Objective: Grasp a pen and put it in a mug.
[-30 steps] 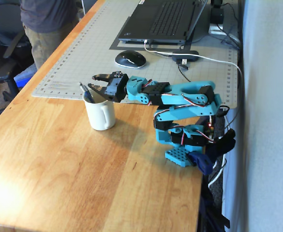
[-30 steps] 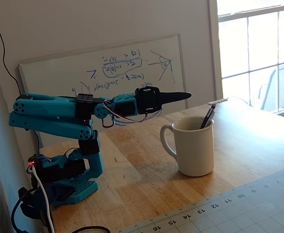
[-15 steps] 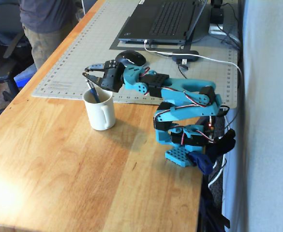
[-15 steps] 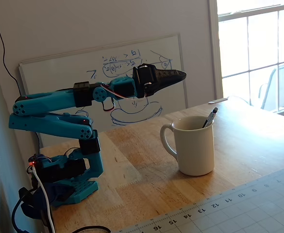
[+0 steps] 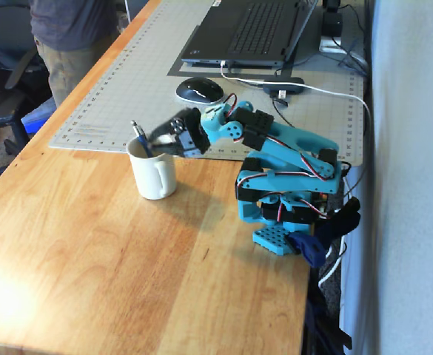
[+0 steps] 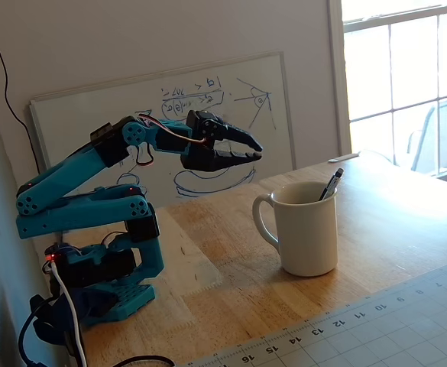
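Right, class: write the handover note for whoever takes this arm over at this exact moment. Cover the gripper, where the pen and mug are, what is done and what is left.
Gripper: empty, jaws slightly apart, raised above the table beside the mug, touching nothing.
Mug: upright on the wooden table, at the edge of the cutting mat.
Pen: inside the mug, leaning on the rim, top end sticking out.
Done: pen is in the mug.
Left: nothing on the pen; probably just bring the arm back to rest without knocking the mug.
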{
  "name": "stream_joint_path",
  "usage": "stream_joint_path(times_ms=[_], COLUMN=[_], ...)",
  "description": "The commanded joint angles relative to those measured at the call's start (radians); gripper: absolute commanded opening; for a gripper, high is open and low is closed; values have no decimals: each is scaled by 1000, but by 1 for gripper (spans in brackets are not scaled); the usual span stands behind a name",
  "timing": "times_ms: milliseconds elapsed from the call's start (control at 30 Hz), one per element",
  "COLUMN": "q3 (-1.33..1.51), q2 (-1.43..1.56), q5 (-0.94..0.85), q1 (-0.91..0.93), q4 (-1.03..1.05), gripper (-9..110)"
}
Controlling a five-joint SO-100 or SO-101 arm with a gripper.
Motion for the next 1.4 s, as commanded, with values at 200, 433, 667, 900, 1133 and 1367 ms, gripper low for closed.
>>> stream_joint_path(times_ms=[200,433,667,900,1133,1367], q3=[77,249,324,327,327,327], q2=[146,233,232,230,229,229], q5=[-44,-44,-43,-43,-31,-31], q1=[-64,-72,-74,-72,-72,-67], q4=[451,454,471,469,469,469], gripper=[2,2,2,2,2,2])
